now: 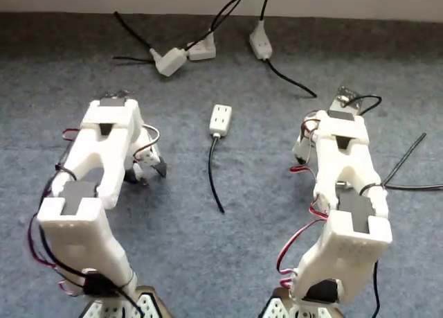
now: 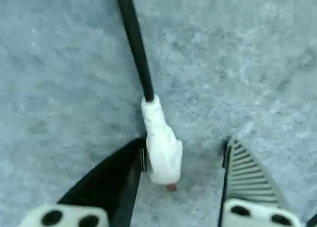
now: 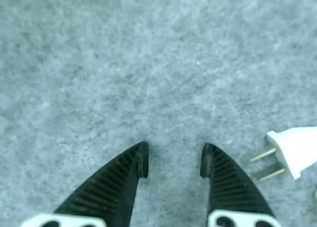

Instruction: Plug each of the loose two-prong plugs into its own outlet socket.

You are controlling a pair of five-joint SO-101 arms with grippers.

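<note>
Left wrist view: left pincer (image 2: 185,152) wide open around a white plug (image 2: 161,143).
The plug sits between the fingers, touching 1, its long axis along the pincer's reach, black cable (image 2: 133,44) leading outward; the right pincer (image 3: 174,160), moderately open and empty, has another plug (image 3: 294,150) just outside 1 finger, 2 prongs pointing toward it; the outlet socket (image 1: 220,119) lies farther out, between the 2 arms.

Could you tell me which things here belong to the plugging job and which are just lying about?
Job: corded plug; two-prong plug; outlet socket; far white connectors.
Lying about: black cable, possibly rig wiring.
</note>
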